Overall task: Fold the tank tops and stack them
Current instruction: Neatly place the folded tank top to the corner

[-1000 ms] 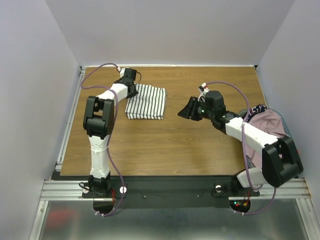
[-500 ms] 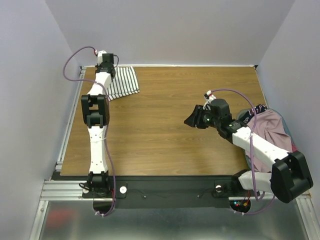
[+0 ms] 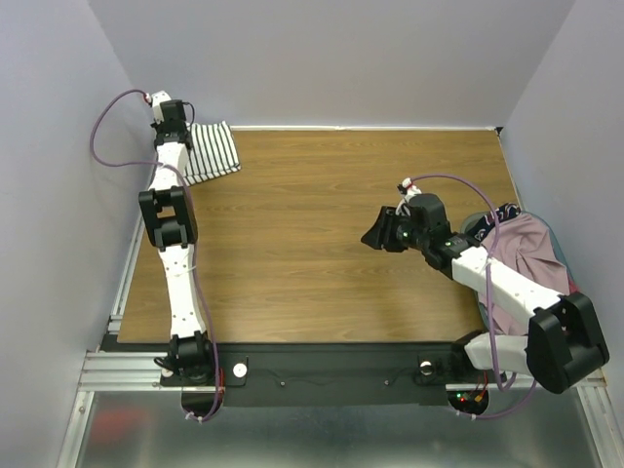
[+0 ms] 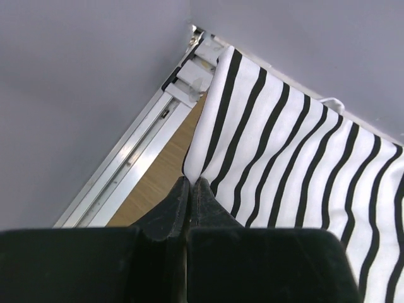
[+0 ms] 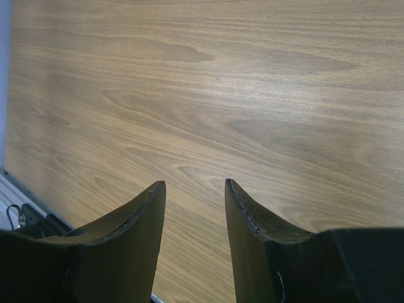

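Observation:
The folded white tank top with black stripes (image 3: 210,151) lies at the table's far left corner, partly over the rail. My left gripper (image 4: 191,181) is shut on the corner of this striped tank top (image 4: 284,145); in the top view the left gripper (image 3: 185,136) sits at the cloth's left edge. The pink tank top (image 3: 531,249) lies crumpled in a heap at the table's right edge. My right gripper (image 5: 194,184) is open above bare wood with nothing between its fingers; seen from above, the right gripper (image 3: 375,234) hovers right of the table's middle, left of the heap.
A dark navy garment (image 3: 499,214) lies tangled in the heap with the pink top. An aluminium rail (image 4: 136,158) runs along the table's left edge, close to grey walls. Purple cables loop off both arms.
The left arm has dragged the striped tank top from left of the table's middle back and left into the far corner. The right gripper has drawn back slightly toward the near right and stayed open.

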`<state>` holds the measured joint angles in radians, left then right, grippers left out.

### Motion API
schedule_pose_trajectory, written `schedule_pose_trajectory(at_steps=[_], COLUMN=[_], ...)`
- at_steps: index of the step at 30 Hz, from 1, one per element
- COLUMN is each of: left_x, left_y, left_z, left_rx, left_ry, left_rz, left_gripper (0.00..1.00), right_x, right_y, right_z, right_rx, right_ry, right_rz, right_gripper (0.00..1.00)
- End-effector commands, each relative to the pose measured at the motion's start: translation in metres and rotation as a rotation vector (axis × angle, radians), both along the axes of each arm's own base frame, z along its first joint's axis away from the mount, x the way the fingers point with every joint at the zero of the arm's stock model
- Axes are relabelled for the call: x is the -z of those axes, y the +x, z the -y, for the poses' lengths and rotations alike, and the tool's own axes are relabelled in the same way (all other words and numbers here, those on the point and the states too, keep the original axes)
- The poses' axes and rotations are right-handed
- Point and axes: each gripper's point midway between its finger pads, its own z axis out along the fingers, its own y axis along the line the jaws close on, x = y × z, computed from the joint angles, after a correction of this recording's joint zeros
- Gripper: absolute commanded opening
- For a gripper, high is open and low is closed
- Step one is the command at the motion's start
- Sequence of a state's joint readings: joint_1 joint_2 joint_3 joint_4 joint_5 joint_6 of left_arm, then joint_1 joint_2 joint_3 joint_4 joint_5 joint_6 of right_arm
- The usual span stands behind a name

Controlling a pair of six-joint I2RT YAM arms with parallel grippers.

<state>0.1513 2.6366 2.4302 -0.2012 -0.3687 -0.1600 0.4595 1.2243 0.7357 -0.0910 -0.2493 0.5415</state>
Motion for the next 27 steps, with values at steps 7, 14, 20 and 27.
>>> schedule_pose_trajectory(at_steps=[7, 14, 20, 27], left_x=[-0.059, -0.07, -0.1, -0.144], left_y=[0.027, 0.03, 0.03, 0.026], left_z=[-0.013, -0.019, -0.02, -0.001], left_rx=[-0.003, -0.009, -0.027, -0.007], left_ry=[0.092, 0.122, 0.116, 0.099], left_rz=[0.195, 0.221, 0.296, 0.372], left_gripper=[0.1, 0.2, 0.41, 0.63], right_x=[0.016, 0.022, 0.021, 0.022], right_y=[0.005, 0.007, 0.008, 0.008], right_z=[0.0, 0.001, 0.002, 0.003], right_rx=[0.0, 0.005, 0.006, 0.008], right_ry=[-0.047, -0.06, -0.065, -0.072], right_rz=[-0.015, -0.024, -0.017, -0.014], right_gripper=[0.49, 0.49, 0.49, 0.52])
